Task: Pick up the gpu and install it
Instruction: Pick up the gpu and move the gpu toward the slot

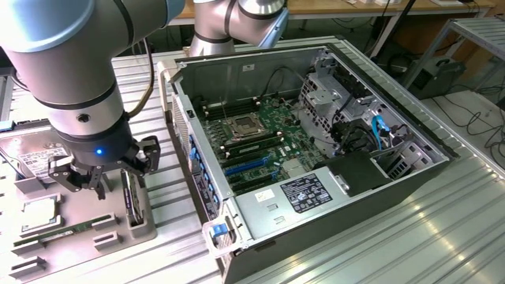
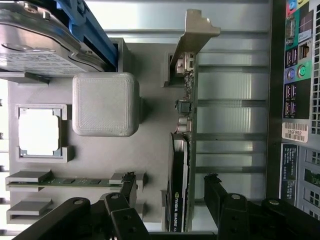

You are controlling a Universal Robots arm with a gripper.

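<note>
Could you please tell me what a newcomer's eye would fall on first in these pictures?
The big open computer case in the middle of the exterior view draws the eye first, its green motherboard bare. At the exterior view's left, the robot's open gripper hangs over a grey tray, its fingers either side of a graphics card standing on edge.

The ribbed silver metal table [image 1: 410,228] carries two items directly: a flat grey plastic parts tray [image 1: 79,204] toward the exterior view's left, and beside it an open dark metal computer tower case [image 1: 316,239] lying on its side.
</note>
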